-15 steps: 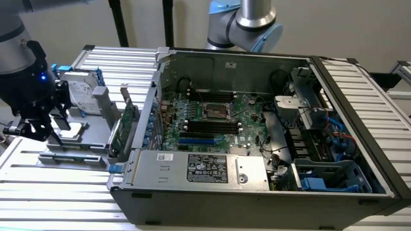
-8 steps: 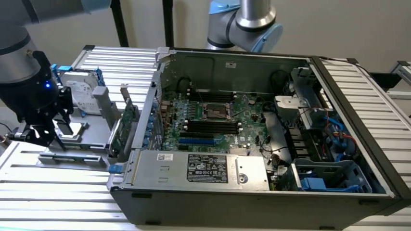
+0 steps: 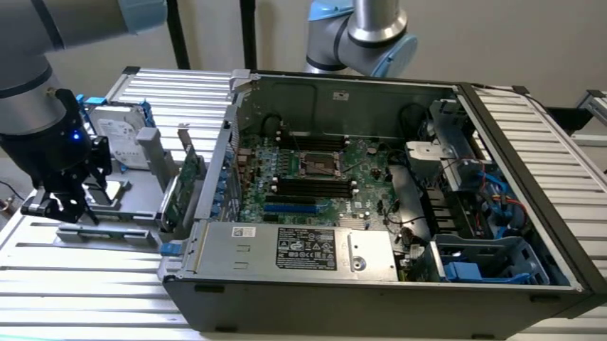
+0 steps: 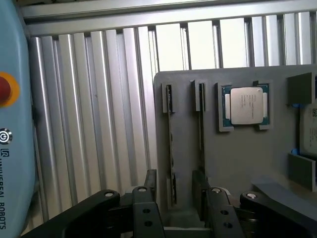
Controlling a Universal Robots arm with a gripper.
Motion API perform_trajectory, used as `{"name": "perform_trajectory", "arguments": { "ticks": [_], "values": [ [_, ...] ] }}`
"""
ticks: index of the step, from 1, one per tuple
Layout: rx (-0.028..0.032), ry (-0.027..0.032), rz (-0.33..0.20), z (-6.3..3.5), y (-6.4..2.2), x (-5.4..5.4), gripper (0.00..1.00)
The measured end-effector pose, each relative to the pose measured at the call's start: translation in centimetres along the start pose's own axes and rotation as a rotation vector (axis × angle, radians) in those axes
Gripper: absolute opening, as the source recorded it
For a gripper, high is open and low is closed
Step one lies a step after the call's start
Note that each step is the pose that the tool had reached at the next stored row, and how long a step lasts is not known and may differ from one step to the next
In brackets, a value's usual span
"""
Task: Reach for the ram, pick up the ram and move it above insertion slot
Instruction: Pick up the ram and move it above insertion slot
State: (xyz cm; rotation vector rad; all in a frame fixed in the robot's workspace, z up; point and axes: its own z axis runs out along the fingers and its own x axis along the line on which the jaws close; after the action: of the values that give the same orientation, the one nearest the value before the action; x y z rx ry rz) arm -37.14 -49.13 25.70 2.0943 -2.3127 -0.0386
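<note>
The gripper (image 4: pixel 174 191) is positioned over the gray fixture (image 4: pixel 247 158). The jaws are spread, one on each side of the ram (image 4: pixel 170 144), which stands edge-up in the fixture. They apparently do not touch it.

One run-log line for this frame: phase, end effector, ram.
phase: reach | end effector: open, above grey holder | ram: seated on edge in holder, ungrasped

- The arm (image 3: pixel 24 78) reaches in at the exterior view's left, with its grey upper link sloping down.
- Its dark wrist (image 3: pixel 47 153) points straight down, and a small blue light glows on its side.
- The tool (image 3: pixel 59 204) hangs low beneath the wrist.
- The two dark fingers (image 4: pixel 151 184) are spread, with a clear gap between them.
</note>
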Motion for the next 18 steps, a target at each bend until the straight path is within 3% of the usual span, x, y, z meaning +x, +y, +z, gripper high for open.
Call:
{"name": "perform_trajectory", "arguments": {
  "ticks": [18],
  "values": [
    [0.0000, 0.0003, -0.006, 3.28, 0.46, 0.1, 0.42]
  ]
}}
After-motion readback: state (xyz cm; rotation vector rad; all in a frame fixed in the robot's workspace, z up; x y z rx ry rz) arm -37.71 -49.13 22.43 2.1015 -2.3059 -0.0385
